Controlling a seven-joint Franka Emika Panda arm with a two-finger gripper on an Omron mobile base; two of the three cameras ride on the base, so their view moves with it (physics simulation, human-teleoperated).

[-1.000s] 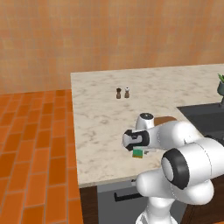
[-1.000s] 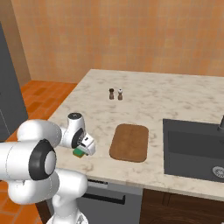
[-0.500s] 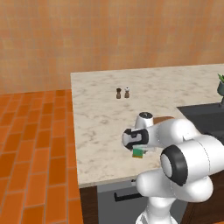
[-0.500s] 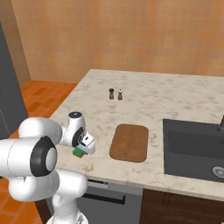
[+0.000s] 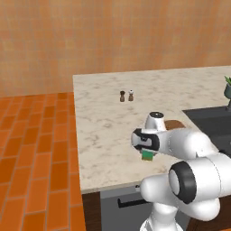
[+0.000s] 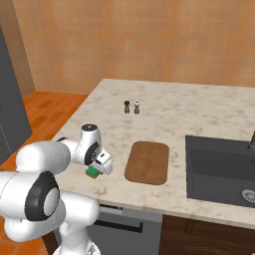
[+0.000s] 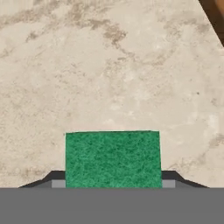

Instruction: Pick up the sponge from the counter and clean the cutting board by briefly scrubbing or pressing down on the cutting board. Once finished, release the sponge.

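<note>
Green sponge (image 7: 112, 158), light and likely squashy: pincer (image 6: 98, 168) is clamping its two opposite side edges, near the bench (image 6: 209, 114) front edge, left of the cutting board (image 6: 147, 162).

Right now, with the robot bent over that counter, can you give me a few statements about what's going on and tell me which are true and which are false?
1. The gripper has its fingers against both sides of the sponge. True.
2. The sponge is lying on the cutting board. False: it is over the bare counter, to the left of the board.
3. Two small shakers stand side by side further back on the counter. True.
4. The shakers stand on the cutting board. False: they stand on the stone, well behind it.
5. A dark sink basin is set into the counter to the right of the board. True.
</note>
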